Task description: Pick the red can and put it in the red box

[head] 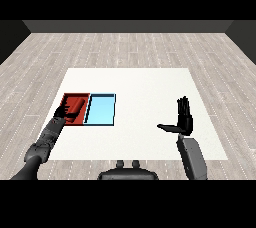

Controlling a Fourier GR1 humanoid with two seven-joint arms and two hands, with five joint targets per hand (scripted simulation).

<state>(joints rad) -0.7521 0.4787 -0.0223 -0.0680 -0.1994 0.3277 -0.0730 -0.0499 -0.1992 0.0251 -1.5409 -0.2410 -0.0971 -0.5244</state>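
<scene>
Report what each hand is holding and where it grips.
The right hand holds nothing, fingers straight. The left hand is over the red tray; whether it holds anything cannot be told.

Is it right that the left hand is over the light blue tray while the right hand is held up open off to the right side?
Not quite. The head view shows the left hand over the red tray, not the light blue tray beside it. The rest holds: the right hand is up and open at the right of the table.

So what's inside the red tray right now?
The left hand reaches into the red tray. Something red lies at the hand, probably the can, but it blends with the tray floor and the hand covers part of it.
</scene>
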